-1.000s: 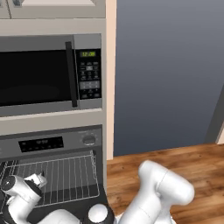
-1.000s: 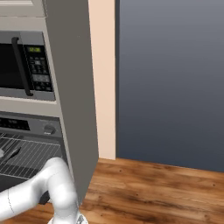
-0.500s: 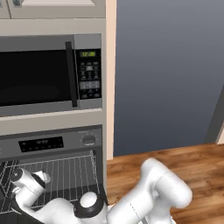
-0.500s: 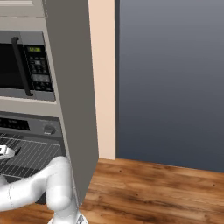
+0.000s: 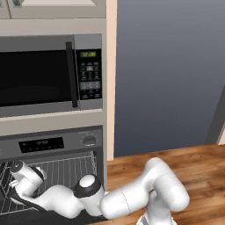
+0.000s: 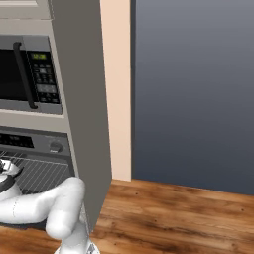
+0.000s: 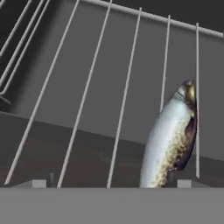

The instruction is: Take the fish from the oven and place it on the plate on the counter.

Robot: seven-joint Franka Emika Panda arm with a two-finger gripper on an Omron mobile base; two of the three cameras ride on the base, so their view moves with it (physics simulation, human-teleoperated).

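The oven (image 5: 52, 144) stands open below the microwave, and my arm (image 5: 57, 200) reaches into it over the wire rack (image 5: 70, 169). In the hand view the fish (image 7: 173, 135), silvery grey with a darker belly, lies on the rack's wires (image 7: 124, 87). Its tail end sits just inside my right fingertip (image 7: 183, 180). My gripper (image 7: 111, 183) is open, with the fish off to the right of the gap and nothing gripped. The plate and the counter are out of view.
A steel microwave (image 5: 48, 74) with a keypad sits above the oven. A beige cabinet side (image 6: 82, 124) flanks the oven on the right. Wood floor (image 6: 173, 218) and a blue-grey wall (image 6: 193, 89) lie to the right.
My arm has stretched further into the oven, the elbow swinging left and up. The jaws stay open.
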